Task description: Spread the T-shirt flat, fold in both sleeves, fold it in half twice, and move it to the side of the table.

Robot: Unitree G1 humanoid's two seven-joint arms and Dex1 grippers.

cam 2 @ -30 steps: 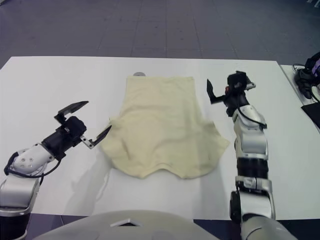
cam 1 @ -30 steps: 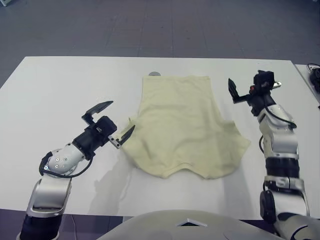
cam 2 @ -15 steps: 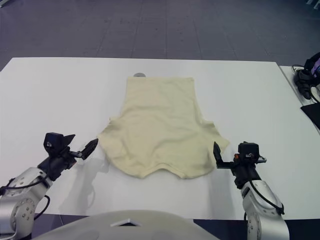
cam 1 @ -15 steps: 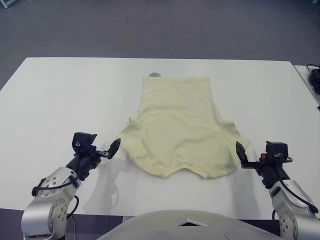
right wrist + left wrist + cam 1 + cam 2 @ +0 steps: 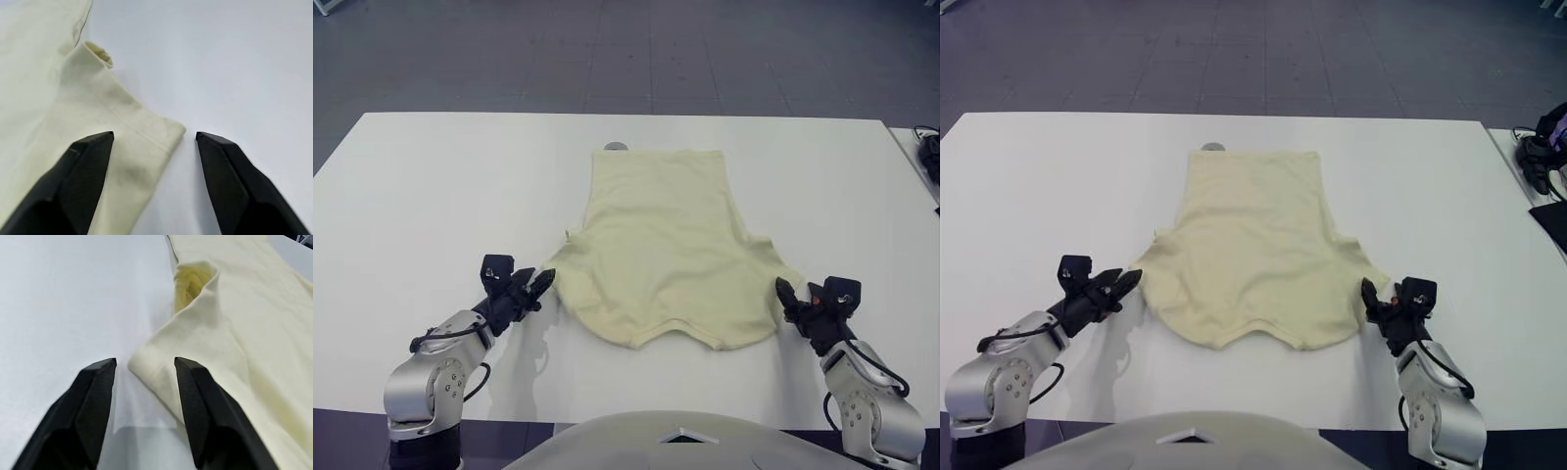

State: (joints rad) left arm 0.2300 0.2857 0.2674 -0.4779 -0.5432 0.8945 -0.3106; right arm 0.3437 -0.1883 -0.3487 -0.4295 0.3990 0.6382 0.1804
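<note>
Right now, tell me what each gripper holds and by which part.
Nothing is held. The left gripper and right gripper are both open, each with a near corner of the T-shirt lying between its fingers, not clamped.

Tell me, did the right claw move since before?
Yes. The right gripper came back toward the robot, from beside the far half of the T-shirt to its near sleeve corner.

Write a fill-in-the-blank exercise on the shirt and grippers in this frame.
The T-shirt lies on a ____ table.
The left gripper and the right gripper both have their fingers ____.
Each gripper's fingers straddle the end corner of one ____ of the T-shirt.
Missing words: white; open; sleeve.
</note>
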